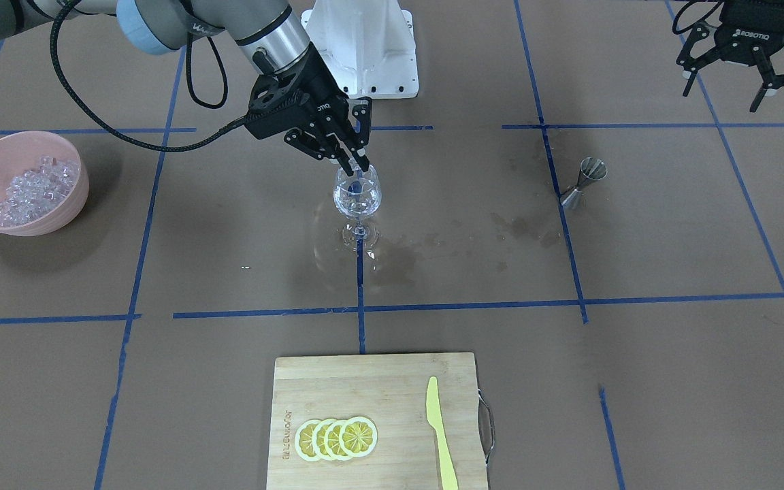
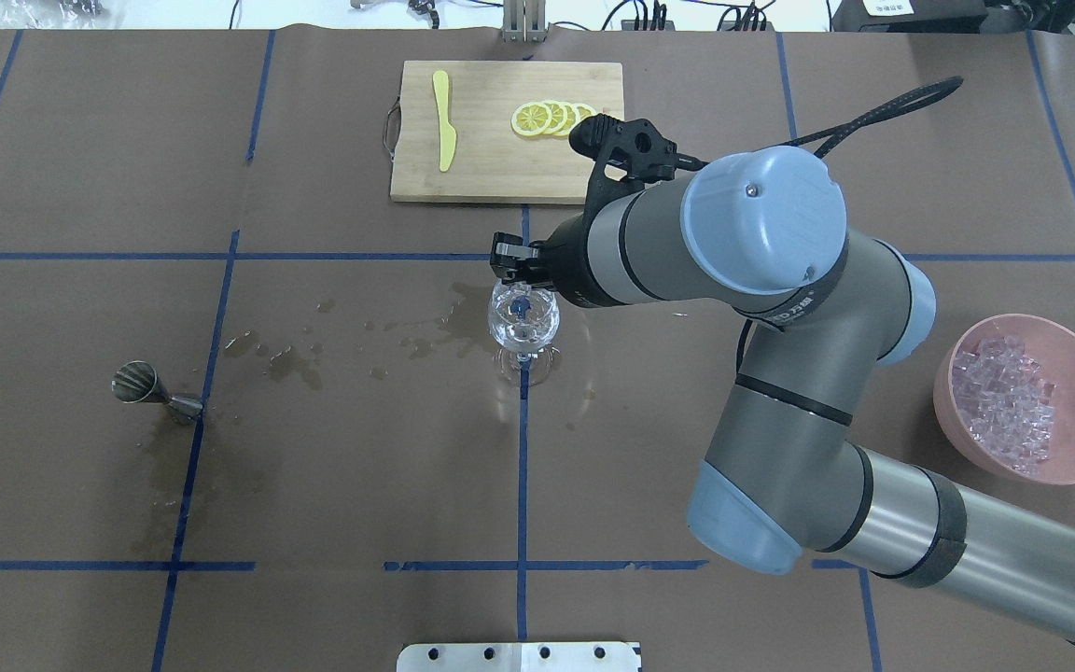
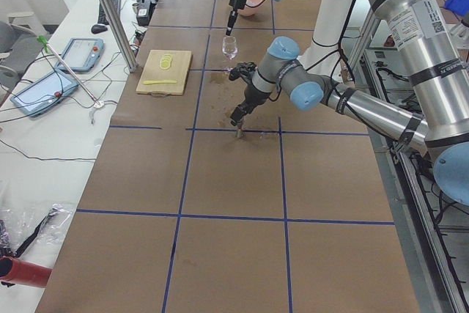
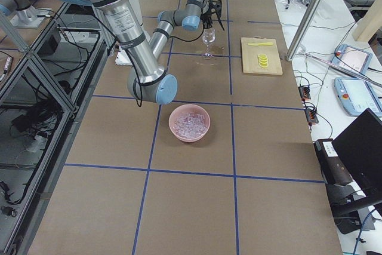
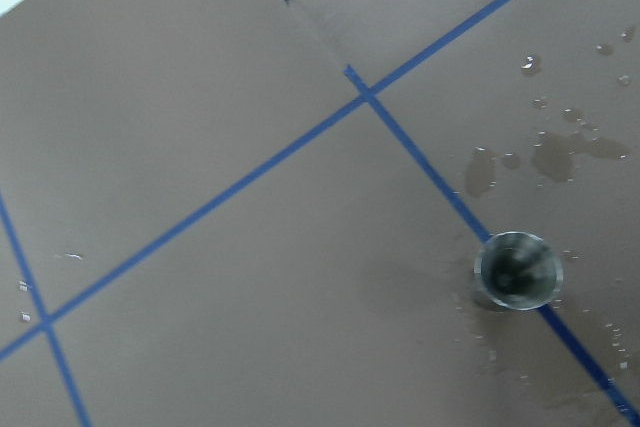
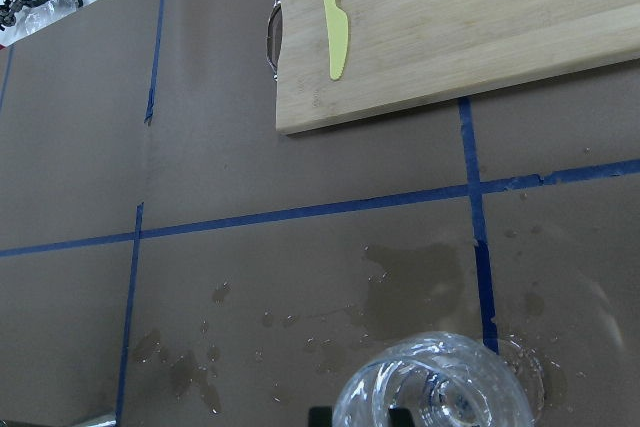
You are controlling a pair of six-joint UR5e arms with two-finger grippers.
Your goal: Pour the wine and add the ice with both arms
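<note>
The worktop (image 1: 671, 381) is covered in brown paper, marked off into large squares by blue tape lines (image 1: 474, 305), with dark wet stains (image 1: 399, 262) near its middle. Along its far edge runs a white bench (image 3: 44, 130) strewn with cables, tablets (image 3: 80, 53) and a slanting aluminium post (image 3: 111, 12). The light is even.

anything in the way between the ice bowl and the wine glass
Nothing visible does: only paper and blue tape lie between the pink bowl of ice and the wine glass. The jigger and cutting board sit off that line; the right end effector hangs over the glass.
</note>
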